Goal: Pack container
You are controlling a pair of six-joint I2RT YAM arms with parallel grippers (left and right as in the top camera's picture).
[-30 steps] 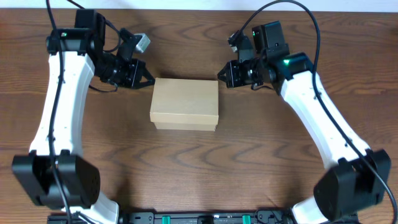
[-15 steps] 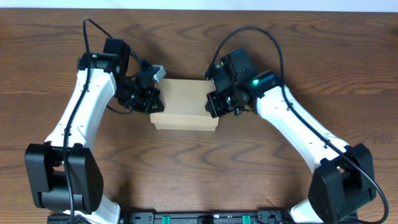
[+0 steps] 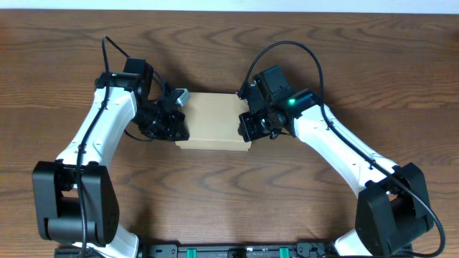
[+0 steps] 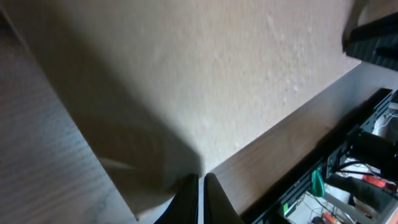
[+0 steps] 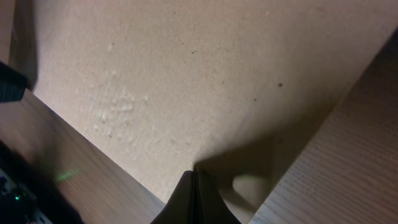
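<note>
The container [image 3: 212, 119] is a plain tan cardboard box lying closed in the middle of the wooden table [image 3: 215, 201]. My left gripper [image 3: 177, 132] is shut, its tips on the box's front left corner. My right gripper [image 3: 246, 131] is shut, its tips on the front right corner. In the left wrist view the box top [image 4: 217, 74] fills the frame and the shut fingers [image 4: 200, 186] rest at its edge. In the right wrist view the shut fingers [image 5: 194, 178] touch the box top [image 5: 205, 74]. The inside of the box is hidden.
The black rail of the robot base [image 3: 229, 251] runs along the table's front edge. A pale wall strip [image 3: 229, 4] borders the far edge. Cables loop above both wrists.
Both arms have swung inward and toward the front, from beside the box's far corners to over its front corners. The box has stayed in place.
</note>
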